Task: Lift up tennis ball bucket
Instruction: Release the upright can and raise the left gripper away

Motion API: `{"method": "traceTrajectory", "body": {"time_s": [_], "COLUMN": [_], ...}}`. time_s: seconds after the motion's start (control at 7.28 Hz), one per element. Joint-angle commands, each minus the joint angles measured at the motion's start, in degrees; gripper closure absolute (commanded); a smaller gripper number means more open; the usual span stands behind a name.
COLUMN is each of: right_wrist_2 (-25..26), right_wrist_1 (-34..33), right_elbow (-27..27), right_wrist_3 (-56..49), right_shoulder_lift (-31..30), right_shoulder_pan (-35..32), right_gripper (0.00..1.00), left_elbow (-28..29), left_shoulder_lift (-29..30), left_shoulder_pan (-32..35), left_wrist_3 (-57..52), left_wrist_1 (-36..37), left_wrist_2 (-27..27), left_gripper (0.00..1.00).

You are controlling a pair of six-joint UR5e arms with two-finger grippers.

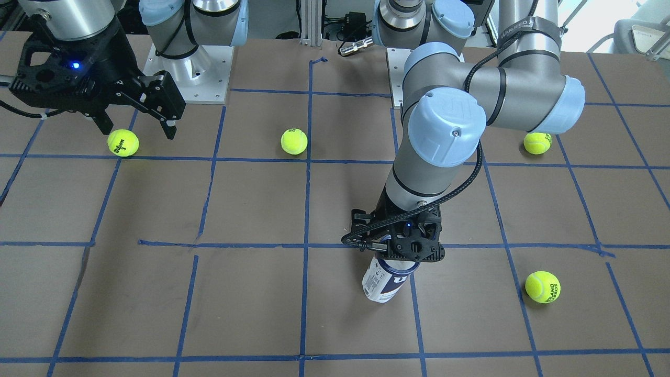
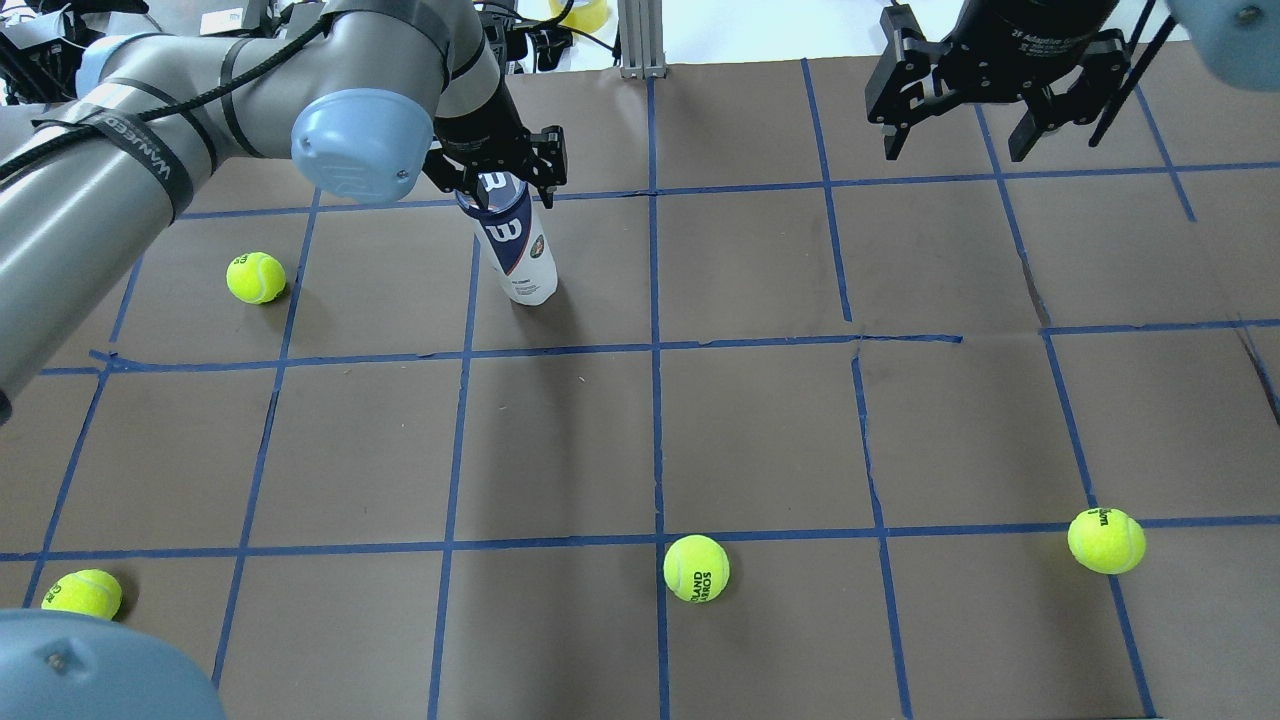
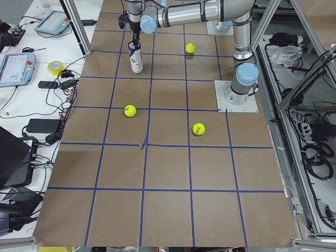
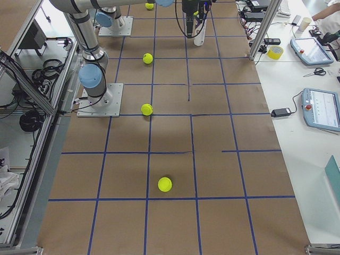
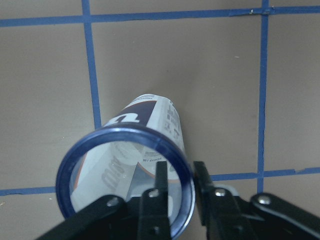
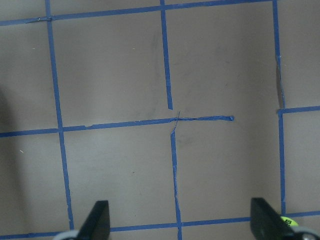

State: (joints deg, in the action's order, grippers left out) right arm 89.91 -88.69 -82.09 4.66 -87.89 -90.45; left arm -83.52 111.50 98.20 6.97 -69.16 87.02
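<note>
The tennis ball bucket (image 2: 522, 250) is a slim white tube with a navy band and navy rim. It stands upright on the brown table, also in the front view (image 1: 382, 283) and in the left wrist view (image 5: 145, 145). My left gripper (image 2: 497, 180) is over its open top and opening at the rim, with one finger (image 5: 161, 176) inside the tube and the other (image 5: 202, 176) outside. The tube's base touches the table. My right gripper (image 2: 950, 140) is open and empty, hovering far from the bucket; its spread fingertips (image 6: 97, 215) show over bare table.
Several yellow-green tennis balls lie on the blue-taped table: one (image 2: 255, 277) left of the bucket, one (image 2: 696, 568) near the front middle, one (image 2: 1106, 540) front right, one (image 2: 82, 593) front left. One ball (image 1: 123, 142) lies well below and to one side of my right gripper.
</note>
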Motion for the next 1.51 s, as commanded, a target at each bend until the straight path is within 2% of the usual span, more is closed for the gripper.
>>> {"method": "traceTrajectory", "body": {"time_s": [0.0, 0.27, 0.55, 0.82, 1.1, 1.37], "right_wrist_2": [0.1, 0.3, 0.4, 0.4, 0.4, 0.4], "right_wrist_1": [0.0, 0.0, -0.2, 0.0, 0.1, 0.1], "right_elbow": [0.0, 0.0, 0.0, 0.1, 0.0, -0.1], "right_wrist_3": [0.0, -0.3, -0.6, -1.1, -1.1, -1.1], "right_shoulder_lift": [0.0, 0.0, 0.0, 0.0, -0.2, -0.4], "right_shoulder_pan": [0.0, 0.0, 0.0, -0.1, -0.1, -0.1], "right_gripper": [0.00, 0.00, 0.00, 0.00, 0.00, 0.00], "left_elbow": [1.2, 4.4, 7.0, 6.0, 1.5, -1.4], "left_shoulder_lift": [-2.5, -5.4, -9.0, -12.7, -15.7, -18.5], "left_shoulder_pan": [-0.1, -0.9, -6.8, -13.6, -15.5, -15.2], "left_wrist_3": [-0.1, -0.1, -8.2, -17.0, -18.0, -17.9], "left_wrist_1": [-0.9, -8.5, -16.2, -21.7, -22.3, -22.2], "left_wrist_2": [-2.0, -1.4, -1.2, -1.2, 3.0, 2.9], "left_gripper": [0.00, 0.00, 0.00, 0.00, 0.00, 0.00]}}
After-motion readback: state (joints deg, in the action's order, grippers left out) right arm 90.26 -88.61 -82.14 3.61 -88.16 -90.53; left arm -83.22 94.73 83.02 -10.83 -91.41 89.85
